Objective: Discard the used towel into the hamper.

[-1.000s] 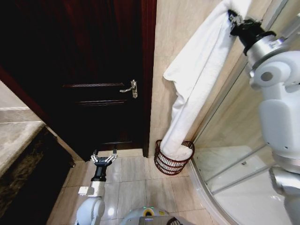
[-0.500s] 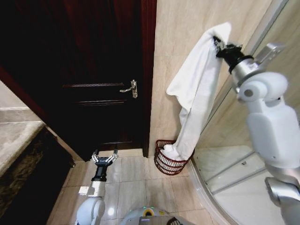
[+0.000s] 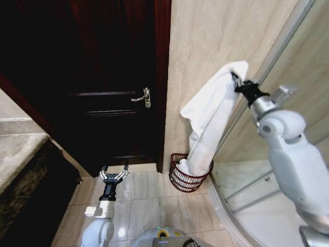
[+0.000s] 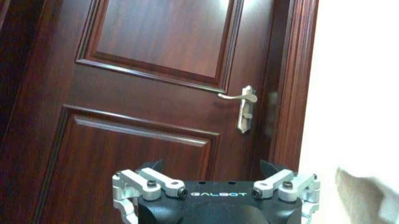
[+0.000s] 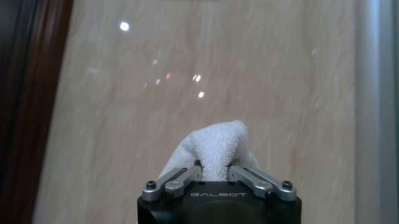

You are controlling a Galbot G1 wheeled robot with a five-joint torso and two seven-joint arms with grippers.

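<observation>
Fingers (image 5: 181,177) of the right gripper (image 3: 236,80) are seen clenched on the top of the white towel (image 3: 208,121), a bunched tuft of cloth (image 5: 215,147) being pinched between them in the right wrist view. That gripper is held high, out at about two o'clock from the middle of the head view, close to the beige tiled wall (image 3: 205,36) and just beside the glass shower screen (image 3: 298,77). From the grip, the towel is draped down and toward seven o'clock in one long fold, and its lower end is already gathered inside the hamper (image 3: 189,172). The hamper is set upright on the tiled floor (image 3: 154,200), in the corner where the wall meets the shower base, at roughly five o'clock from the door handle (image 3: 144,96). Its reddish-brown wire weave is left showing below the cloth, and the rim is touched by the towel on the side nearest the screen.

Over on the other side, the left gripper (image 3: 113,175) is kept low above the floor at about seven o'clock, well apart from the hamper, and its fingers (image 4: 146,182) are spread wide with nothing between them. It is pointed at the dark wooden door (image 4: 156,93), whose silver handle is caught in the left wrist view.
</observation>
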